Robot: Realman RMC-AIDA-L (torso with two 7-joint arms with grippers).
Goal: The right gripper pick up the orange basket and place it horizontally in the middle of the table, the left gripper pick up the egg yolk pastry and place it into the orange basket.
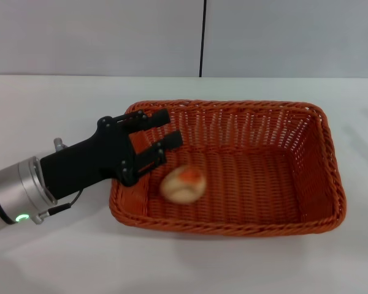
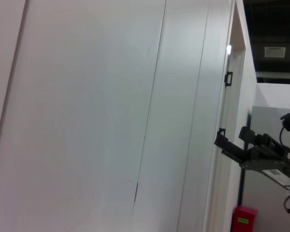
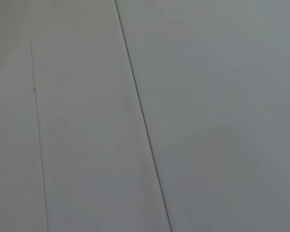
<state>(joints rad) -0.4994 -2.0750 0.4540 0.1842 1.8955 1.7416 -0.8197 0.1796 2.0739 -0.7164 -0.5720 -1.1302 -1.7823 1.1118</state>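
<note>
From the head view I judge the drop is made and the step in hand is getting clear: the egg yolk pastry [image 1: 183, 184] lies on the floor of the orange basket [image 1: 306, 184], near the basket's left short wall and toward its front rim, and it reads slightly smeared, so I take it as possibly not settled; the left tool [image 1: 159, 136] sits over that same left rim with its two black fingers spread and nothing between them, the fingertips reaching just inside the basket, close to the pastry but apart from it; to do this well I would lift straight up before drawing back, so the lower finger does not catch the braided rim and drag the basket across the white counter [image 1: 61, 104]; the basket itself lies lengthwise across the counter, roughly central; the right tool is at the right edge of the left wrist view; only the head view shows the rest, since both wrist views show nothing but pale wall panels, the left one also that tool and a doorway with some dark equipment beyond.
</note>
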